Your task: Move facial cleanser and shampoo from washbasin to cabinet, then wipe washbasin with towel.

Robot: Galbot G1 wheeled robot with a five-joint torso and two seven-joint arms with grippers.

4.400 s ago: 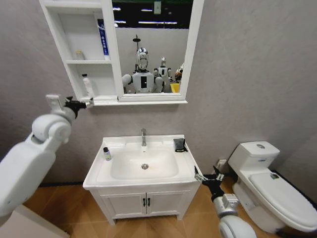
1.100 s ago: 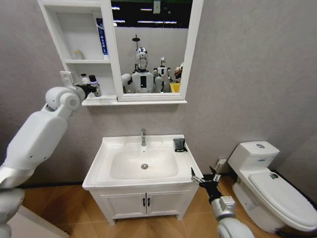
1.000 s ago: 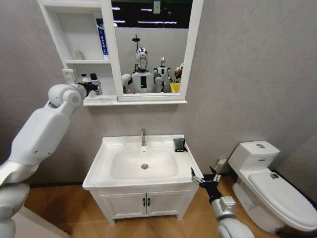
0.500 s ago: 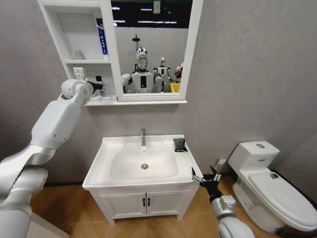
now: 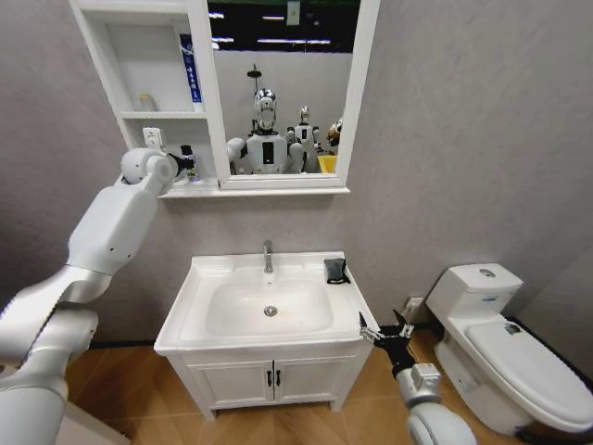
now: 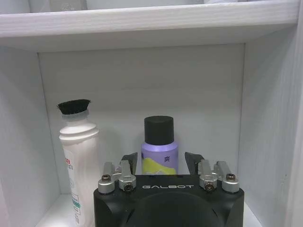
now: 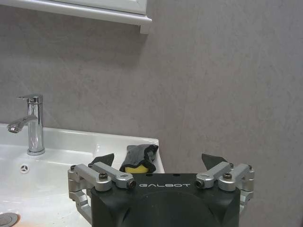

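Down low and nearest the camera, the right gripper (image 5: 387, 336) hangs off the front right corner of the washbasin (image 5: 185, 315), fingers spread wide with nothing between them. It looks parked there for a reason: in its wrist view the towel (image 7: 138, 158), a dark bundle with a bit of yellow showing, sits on the back right corner of the basin top, straight ahead of the open fingers, with the tap (image 7: 29, 125) off to one side. A good waiting spot for the wiping step, by the look of it.

The basin top itself carries no bottles, so the moving part of the job seems nearly done.

Up at the wall, the left gripper (image 6: 161, 166) reaches into the lowest compartment of the cabinet (image 5: 104, 63), beside the mirror (image 5: 283, 83). Its fingers stand on either side of the purple bottle (image 6: 160, 153) with the black cap; whether they still pinch it or have let go cannot be told. The bottle stands upright on the shelf floor, just beside a white bottle (image 6: 78, 156) with a black cap, leaving room against the right wall.
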